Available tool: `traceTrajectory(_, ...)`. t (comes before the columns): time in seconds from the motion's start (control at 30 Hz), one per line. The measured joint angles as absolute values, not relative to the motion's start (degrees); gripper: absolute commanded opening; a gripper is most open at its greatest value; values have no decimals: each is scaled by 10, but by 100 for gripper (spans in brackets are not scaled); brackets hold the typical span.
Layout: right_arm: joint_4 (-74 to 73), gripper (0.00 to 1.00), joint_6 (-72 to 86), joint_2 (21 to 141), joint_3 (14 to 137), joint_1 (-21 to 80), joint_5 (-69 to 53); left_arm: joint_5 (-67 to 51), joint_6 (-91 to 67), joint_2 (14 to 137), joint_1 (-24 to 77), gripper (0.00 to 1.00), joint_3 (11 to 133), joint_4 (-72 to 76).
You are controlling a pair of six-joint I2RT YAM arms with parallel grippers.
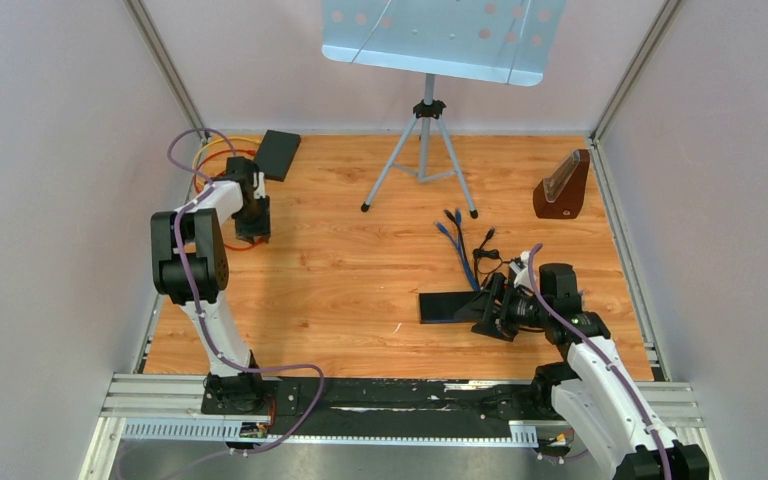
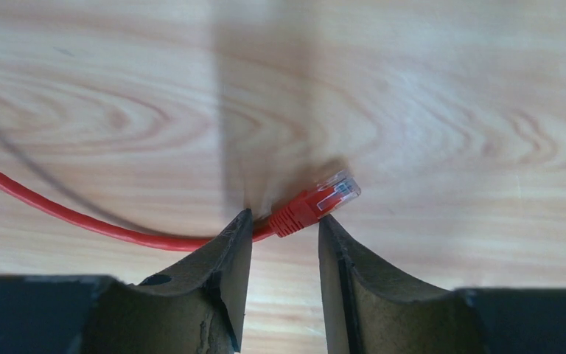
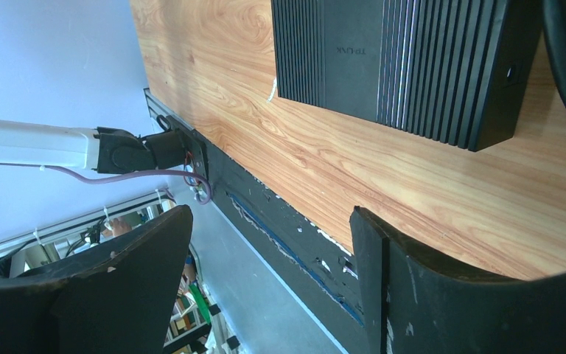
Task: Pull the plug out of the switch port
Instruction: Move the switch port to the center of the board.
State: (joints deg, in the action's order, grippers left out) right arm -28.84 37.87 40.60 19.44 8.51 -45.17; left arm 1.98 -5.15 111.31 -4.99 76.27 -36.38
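Plug (image 2: 315,203) held in left gripper just off table (image 2: 449,88), tip angled up-right.

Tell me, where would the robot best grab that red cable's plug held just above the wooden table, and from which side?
On the red boot just behind the clear tip, from straight above, one finger on each side. The plug is held between the left gripper's fingers, and the boot is thicker than the thin cable. The left gripper straddles it.

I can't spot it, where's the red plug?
In the left wrist view, the red plug is held between the tips of the left arm's fingers.
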Motion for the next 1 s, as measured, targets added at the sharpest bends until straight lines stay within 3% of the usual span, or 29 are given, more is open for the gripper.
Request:
traceTrajectory(0.37,-289,79,379,397,185,85,-456,7,-116,1035,16,31,656,-361)
traceTrajectory(1.0,-314,78,369,388,210,85,-483,-70,-359,882,259,32,470,-296)
